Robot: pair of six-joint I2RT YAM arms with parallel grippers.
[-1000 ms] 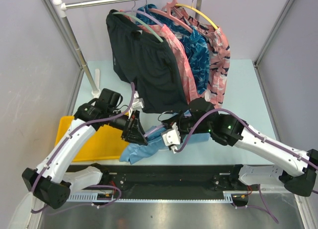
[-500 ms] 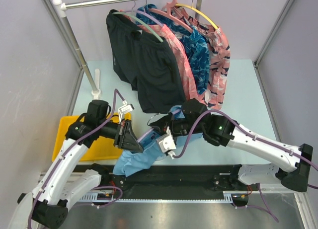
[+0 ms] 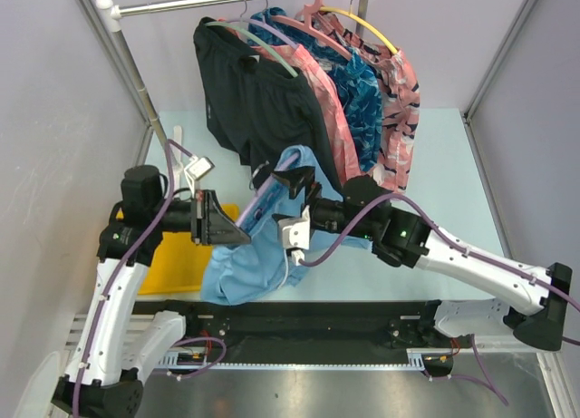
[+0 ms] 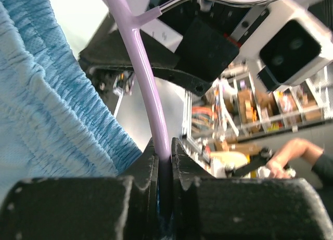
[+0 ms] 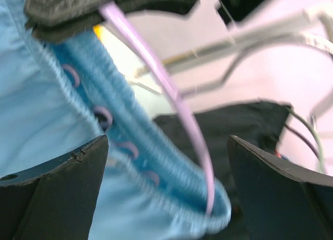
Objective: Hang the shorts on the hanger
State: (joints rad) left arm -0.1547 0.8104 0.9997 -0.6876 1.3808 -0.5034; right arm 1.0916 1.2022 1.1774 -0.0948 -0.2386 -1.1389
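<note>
The pale lavender hanger [image 3: 265,199] hangs tilted in mid-air between both arms, and the sky-blue shorts [image 3: 237,271] drape from it by their gathered waistband. My left gripper [image 3: 237,231] is shut on the hanger's lower arm; in the left wrist view the lavender bar [image 4: 151,89] runs down into the pinched fingers [image 4: 147,169], with the waistband [image 4: 47,104] to the left. My right gripper [image 5: 166,185] is open wide. The waistband [image 5: 104,130] and the hanger's curved end [image 5: 179,110] lie between its fingers, untouched. In the top view it [image 3: 285,203] sits at the hanger's upper end.
Behind hangs a rack rail [image 3: 227,1] with black shorts [image 3: 263,119] on a green hanger and patterned garments [image 3: 381,101] on pink and yellow hangers, close to the raised hanger. A yellow tray [image 3: 172,268] lies at the left under my left arm. The rack's slanted pole [image 3: 145,92] stands at the left.
My left gripper has shut on the hanger and drawn it up and to the left, lifting the shorts off the table. My right gripper has opened wide and let go.
</note>
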